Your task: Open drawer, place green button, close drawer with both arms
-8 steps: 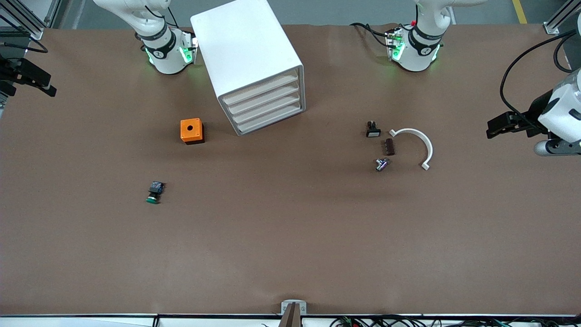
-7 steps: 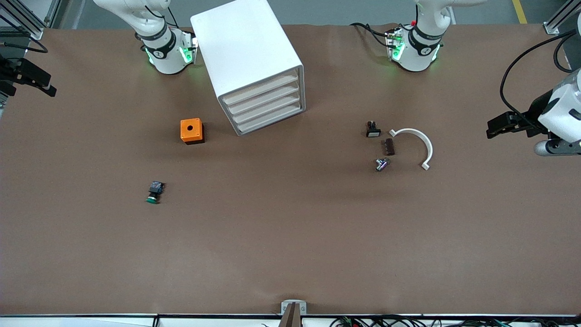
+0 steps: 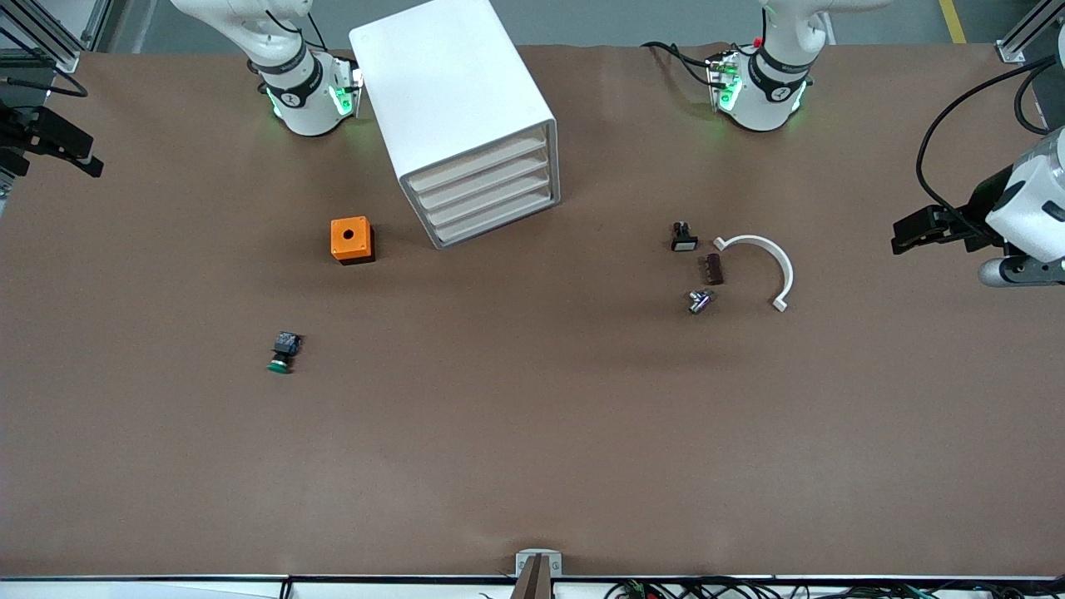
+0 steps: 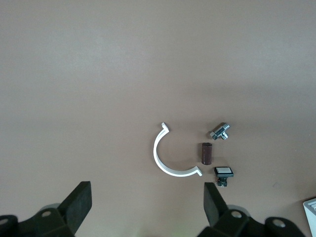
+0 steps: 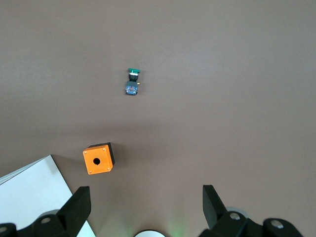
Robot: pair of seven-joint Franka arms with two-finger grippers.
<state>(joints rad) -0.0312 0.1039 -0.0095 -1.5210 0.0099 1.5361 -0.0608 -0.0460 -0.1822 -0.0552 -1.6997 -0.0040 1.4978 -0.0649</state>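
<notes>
The white four-drawer cabinet (image 3: 453, 100) stands near the right arm's base, and all its drawers are shut. The drawer (image 3: 491, 200) is third from the top. The button (image 3: 283, 353), with a green cap and a black-and-blue body, lies on the table nearer the front camera than the orange box (image 3: 351, 240). It also shows in the right wrist view (image 5: 132, 82). My right gripper (image 5: 146, 195) is open and empty, high over the right arm's end of the table (image 3: 83, 158). My left gripper (image 4: 147, 195) is open and empty, high over the left arm's end (image 3: 915, 230).
Toward the left arm's end lie a small black-and-white component (image 3: 684, 237), a brown cylinder (image 3: 714, 269), a metal fitting (image 3: 700, 301) and a white curved piece (image 3: 761, 266). The orange box (image 5: 98, 159) sits beside the cabinet corner (image 5: 34, 192).
</notes>
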